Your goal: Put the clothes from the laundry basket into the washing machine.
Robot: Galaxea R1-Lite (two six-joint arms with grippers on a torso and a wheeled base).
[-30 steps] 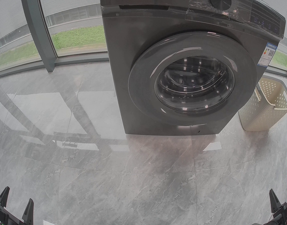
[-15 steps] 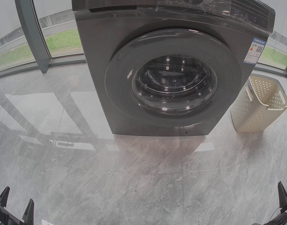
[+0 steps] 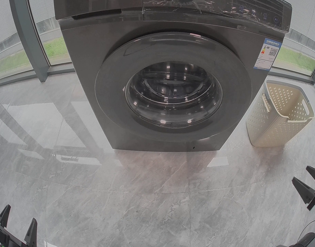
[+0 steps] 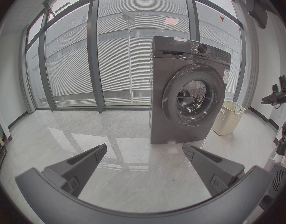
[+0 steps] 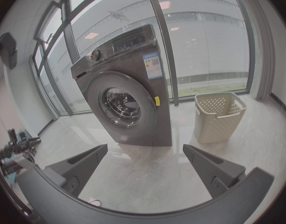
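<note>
A grey front-loading washing machine (image 3: 171, 86) stands on the floor ahead, its round glass door (image 3: 173, 93) shut. To its right sits a cream perforated laundry basket (image 3: 279, 120); from here I see its outer and inner walls. My left gripper (image 3: 18, 220) is low at the near left, open and holding nothing, also seen up close (image 4: 143, 146). My right gripper (image 3: 301, 175) hangs at the near right, short of the basket, open with nothing held (image 5: 144, 147). The right wrist view has the machine (image 5: 124, 106) and the basket (image 5: 217, 117) side by side.
Grey marble floor (image 3: 130, 203) stretches open between me and the machine. Tall windows with dark frames (image 3: 25, 31) run behind the machine and the basket.
The head camera has moved, so the machine now sits nearer the picture's centre. My right gripper has risen and turned at the right edge. The left gripper is as before.
</note>
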